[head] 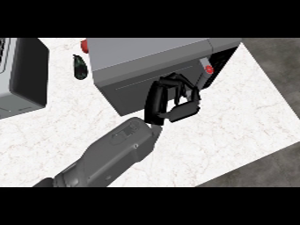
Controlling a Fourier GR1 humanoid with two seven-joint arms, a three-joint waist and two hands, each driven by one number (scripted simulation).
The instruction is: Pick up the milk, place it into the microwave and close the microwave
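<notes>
Although the milk itself cannot be made out, a small red spot (209, 69) with a pale rim sits on the top end of the grey handle of the door (136, 90) of the microwave (152, 50). The microwave is a grey box with a lighter flat top and a darker front, standing towards the back of the white marbled counter (243, 123). Its door is shut, with no gap showing.

The left hand (178, 110) lies against the door's front near its free end, fingers curled in on themselves with nothing visible inside them. Its grey forearm (107, 154) comes in from the lower left and slants up to the right.

Left of the microwave a small, dark green oblong thing (79, 68) lies on the counter. Beyond it stands a grey appliance (12, 83) with a slotted top. A bit of something red (85, 45) shows at the microwave's back left corner.
</notes>
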